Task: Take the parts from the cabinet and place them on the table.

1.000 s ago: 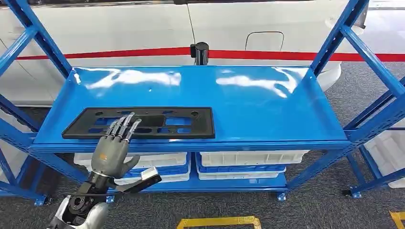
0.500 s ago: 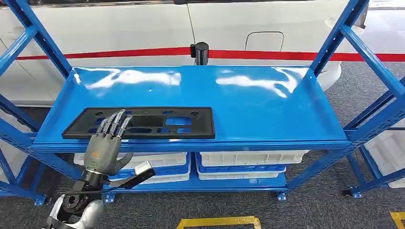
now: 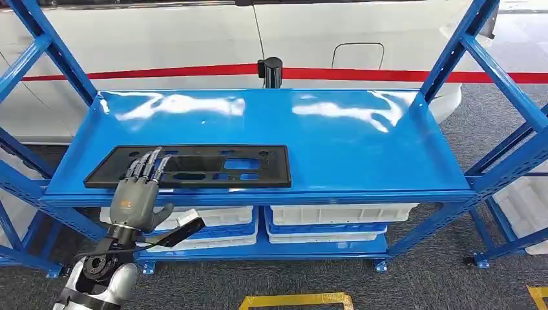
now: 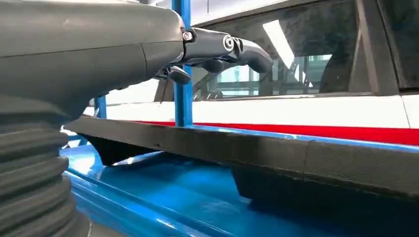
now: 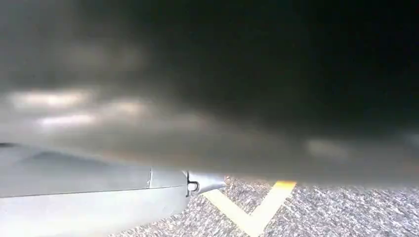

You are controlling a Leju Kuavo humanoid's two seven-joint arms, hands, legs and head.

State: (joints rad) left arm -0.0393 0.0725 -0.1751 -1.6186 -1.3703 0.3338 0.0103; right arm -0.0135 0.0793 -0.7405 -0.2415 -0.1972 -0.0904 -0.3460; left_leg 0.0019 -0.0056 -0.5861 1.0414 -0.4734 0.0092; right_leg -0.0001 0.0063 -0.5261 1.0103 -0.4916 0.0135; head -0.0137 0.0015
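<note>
On the blue shelf (image 3: pixel 336 139) I see the black part (image 3: pixel 213 166) lying flat near its front edge. My left robot hand (image 3: pixel 134 194) hovers over its left end, fingers spread, holding nothing. White bins (image 3: pixel 336 216) sit below; contents unclear.

White bins (image 3: pixel 336 219) under shelf

The left arm (image 3: pixel 97 278) rises from the near left, its wrist bent upward and forward. The left hand (image 3: pixel 134 194) is held palm down, its fingers (image 3: pixel 147 163) straight and slightly spread, pointing far, thumb out to the right, holding nothing. The right hand (image 5: pixel 99 202) hangs low, its finger pose unclear.
</note>
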